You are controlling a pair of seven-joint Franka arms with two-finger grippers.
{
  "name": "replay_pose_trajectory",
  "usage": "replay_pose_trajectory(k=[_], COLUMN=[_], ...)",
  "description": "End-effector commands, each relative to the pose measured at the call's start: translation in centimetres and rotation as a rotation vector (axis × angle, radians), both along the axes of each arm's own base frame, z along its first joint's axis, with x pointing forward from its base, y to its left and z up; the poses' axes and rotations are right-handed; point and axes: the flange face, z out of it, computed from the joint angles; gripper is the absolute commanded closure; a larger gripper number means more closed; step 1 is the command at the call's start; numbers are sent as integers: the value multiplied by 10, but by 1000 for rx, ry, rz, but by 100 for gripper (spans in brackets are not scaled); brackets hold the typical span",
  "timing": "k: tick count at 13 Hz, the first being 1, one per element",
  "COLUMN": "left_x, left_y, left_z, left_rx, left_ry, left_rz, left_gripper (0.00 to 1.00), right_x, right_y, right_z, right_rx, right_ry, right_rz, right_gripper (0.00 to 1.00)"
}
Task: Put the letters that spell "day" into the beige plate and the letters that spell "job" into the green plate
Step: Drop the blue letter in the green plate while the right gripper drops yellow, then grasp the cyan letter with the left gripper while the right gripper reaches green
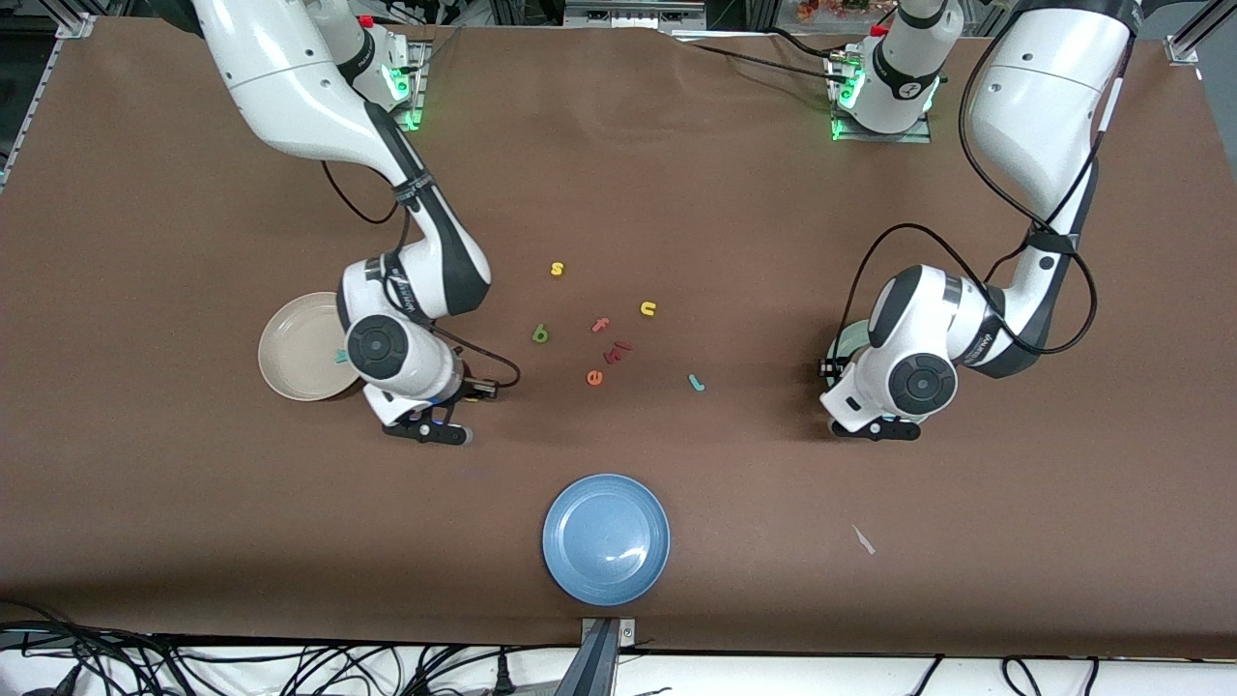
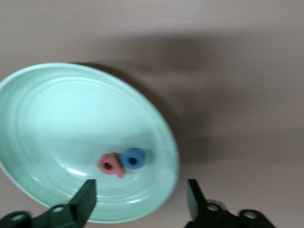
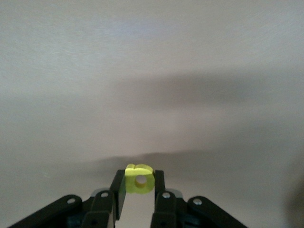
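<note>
My left gripper (image 2: 140,202) (image 1: 875,428) hangs open and empty over the rim of the green plate (image 2: 42,118) (image 1: 849,340). In that plate lie the salmon b (image 2: 110,165) and the blue o (image 2: 133,158), touching each other. My right gripper (image 3: 139,190) (image 1: 425,431) is shut on the yellow a (image 3: 139,179), over bare table beside the beige plate (image 1: 295,348). A teal y (image 1: 341,357) lies in the beige plate at the arm's edge. The green b (image 1: 540,334) and teal j (image 1: 695,383) lie on the table between the arms.
Loose letters lie mid-table: yellow s (image 1: 557,270), yellow u (image 1: 647,308), pink f (image 1: 600,325), dark red letters (image 1: 617,350), orange e (image 1: 594,377). A blue plate (image 1: 606,538) sits near the table's front edge. A white scrap (image 1: 863,539) lies toward the left arm's end.
</note>
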Motion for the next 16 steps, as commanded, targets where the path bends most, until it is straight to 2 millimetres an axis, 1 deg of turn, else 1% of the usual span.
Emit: replay_pose_trajectory(k=[1, 2, 3, 4, 5, 6, 7, 8, 10, 11, 12, 13, 14, 15, 16], left_x=[-4, -8, -11, -13, -16, -17, -17, -24, -26, -25, -21, -21, -21, -19, -19], left_y=[-46, -72, -92, -112, -132, -151, -165, -185, -205, -206, -206, -206, -209, -207, -207], left_z=[28, 34, 40, 47, 49, 50, 41, 31, 5, -6, -17, -25, -27, -26, -29], left_rx=[-37, -53, -54, -52, -46, -41, -28, -25, -34, -36, -54, -59, -59, -58, -59], left_ry=[-39, -54, -70, -91, -109, -135, -152, -171, -214, -223, -229, -232, -233, -236, -232], left_rz=[-9, -8, 6, 25, 57, 129, 213, 275, 429, 462, 478, 487, 514, 533, 550], left_gripper=[0, 0, 0, 0, 0, 0, 0, 0, 0, 0, 0, 0, 2, 16, 38], right_x=[-28, -37, -48, -57, -65, -70, -75, -81, -89, -89, -85, -80, -75, -69, -63], right_y=[-54, -79, -102, -121, -138, -154, -171, -186, -208, -210, -209, -207, -202, -191, -180], right_z=[37, 42, 45, 46, 48, 48, 43, 37, 22, 19, 22, 29, 37, 47, 58], right_rx=[-31, -34, -35, -35, -32, -31, -34, -36, -46, -47, -45, -40, -28, -15, -15], right_ry=[17, 30, 40, 46, 44, 41, 35, 16, -47, -55, -65, -63, -33, 3, 36], right_rz=[130, 188, 216, 231, 257, 275, 275, 300, 367, 398, 396, 391, 369, 314, 263], right_gripper=[98, 98, 98, 98, 98, 98, 98, 98, 96, 82, 12, 0, 0, 0, 0])
